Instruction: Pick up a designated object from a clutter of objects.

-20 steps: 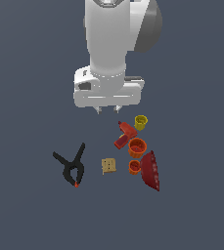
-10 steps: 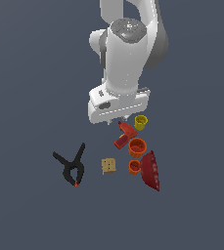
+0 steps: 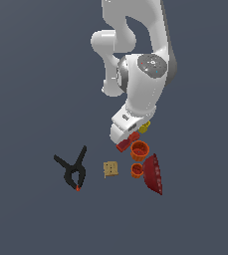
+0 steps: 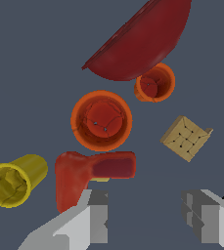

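Observation:
The larger orange cup (image 3: 139,148) stands upright in the cluster, rim up, and also shows in the wrist view (image 4: 101,119). Around it are the smaller orange cup (image 4: 154,83), the red bowl (image 4: 143,41) tipped on its side, the yellow cup (image 4: 13,180) standing upright, the red tool-shaped piece (image 4: 91,173) and the tan block (image 4: 186,137). My gripper (image 4: 147,215) is open and empty. It hangs low over the cluster (image 3: 127,135), above the red tool-shaped piece (image 3: 128,142), beside the larger cup and not around it.
The black spring clamp (image 3: 73,167) lies apart, toward the exterior view's left. The tan block (image 3: 111,169) sits between it and the cups. The red bowl (image 3: 153,173) borders the smaller orange cup (image 3: 137,170). The arm partly hides the yellow cup (image 3: 144,128).
The arm has come down and shifted toward the exterior view's right, bringing the gripper close over the cluster. No object has moved.

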